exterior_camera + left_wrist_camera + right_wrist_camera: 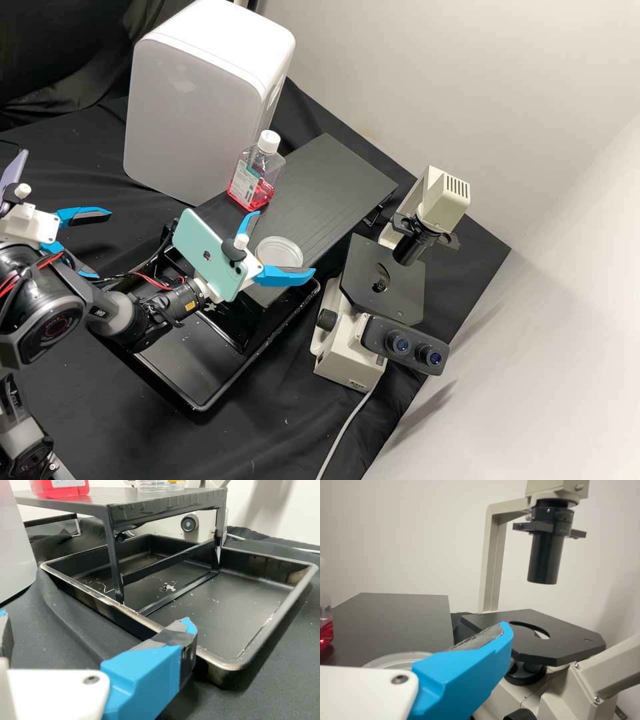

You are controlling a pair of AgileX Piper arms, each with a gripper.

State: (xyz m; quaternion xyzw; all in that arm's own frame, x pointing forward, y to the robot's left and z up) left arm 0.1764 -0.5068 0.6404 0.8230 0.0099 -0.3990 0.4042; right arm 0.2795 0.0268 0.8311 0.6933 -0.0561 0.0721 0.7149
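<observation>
Fingers (283, 273) of right gripper (286, 243) wide apart, petri dish (277, 253) between them

Left end effector (101, 244) spread wide; right end effector (285, 243) likewise.

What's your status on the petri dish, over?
Right gripper open, fingers either side of petri dish on rack. Left gripper open, off by the tray. Red bottle stands clear behind the dish.
</observation>
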